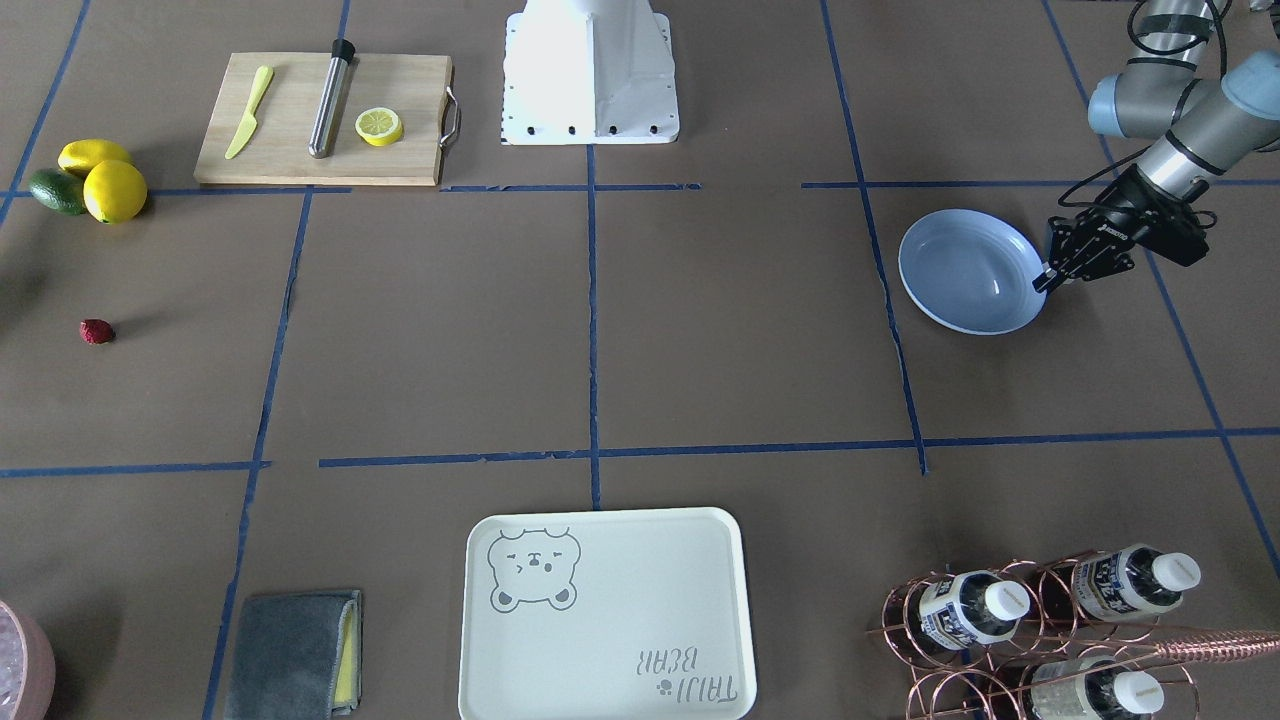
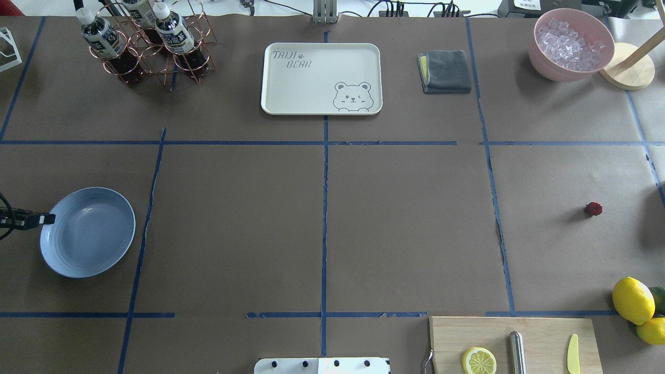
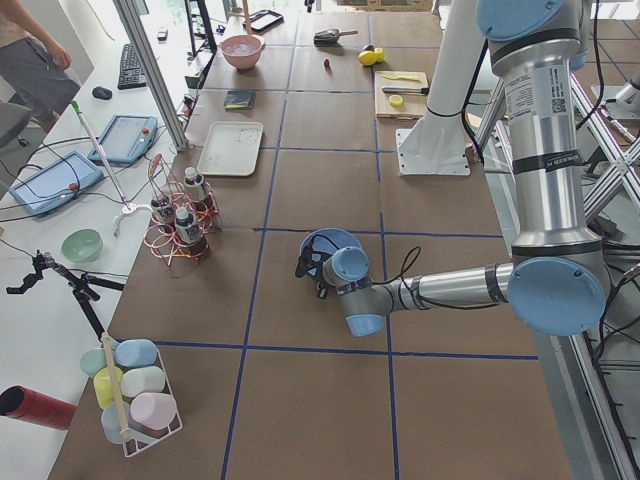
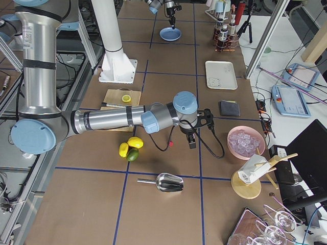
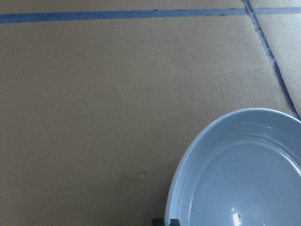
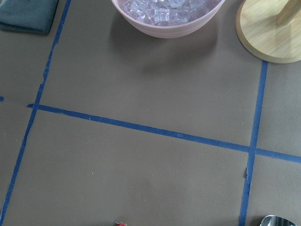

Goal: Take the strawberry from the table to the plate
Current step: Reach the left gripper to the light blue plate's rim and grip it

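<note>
Table (image 1: 700, 350), left end effector (image 1: 1046, 281) at plate (image 1: 965, 272) rim

The table (image 2: 405, 234) is covered in brown paper crossed by a grid of blue tape lines. The strawberry (image 2: 594, 209) is coloured dark red, and the plate (image 2: 88, 231) a glossy light blue. A grey bear drawing and grey lettering are printed on the cream tray (image 2: 321, 78). The lemons (image 2: 633, 300) are seen in bright yellow beside a dark green lime (image 1: 57, 190). A grey cloth (image 2: 446, 71) is edged with yellow, and the bowl (image 2: 570, 45) is tinted pink.
</note>
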You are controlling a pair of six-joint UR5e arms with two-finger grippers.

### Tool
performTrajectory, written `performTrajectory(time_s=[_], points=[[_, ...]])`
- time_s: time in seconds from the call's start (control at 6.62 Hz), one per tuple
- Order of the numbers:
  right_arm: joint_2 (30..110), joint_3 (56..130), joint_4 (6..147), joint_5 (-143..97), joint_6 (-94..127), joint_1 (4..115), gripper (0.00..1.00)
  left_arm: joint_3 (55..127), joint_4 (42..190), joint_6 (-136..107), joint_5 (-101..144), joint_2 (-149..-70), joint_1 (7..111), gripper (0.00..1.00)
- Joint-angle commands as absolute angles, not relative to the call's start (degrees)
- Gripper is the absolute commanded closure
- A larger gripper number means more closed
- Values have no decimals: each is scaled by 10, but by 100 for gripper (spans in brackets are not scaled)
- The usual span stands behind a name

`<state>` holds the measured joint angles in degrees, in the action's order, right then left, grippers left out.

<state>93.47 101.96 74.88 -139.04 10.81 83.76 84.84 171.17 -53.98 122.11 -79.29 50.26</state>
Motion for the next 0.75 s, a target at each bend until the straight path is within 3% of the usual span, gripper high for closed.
performTrajectory(time_s=[0.0,0.3,0.6], points=[[939,1022,749,-1391,109,838,0,964,1597,-633,1248,-837,500,100],[940,1023,749,-1392,109,838,0,976,1472,-637,1229,-972,484,100],[940,1022,749,-1393,109,838,0,964,1381,-681,1128,-1081,386,100]])
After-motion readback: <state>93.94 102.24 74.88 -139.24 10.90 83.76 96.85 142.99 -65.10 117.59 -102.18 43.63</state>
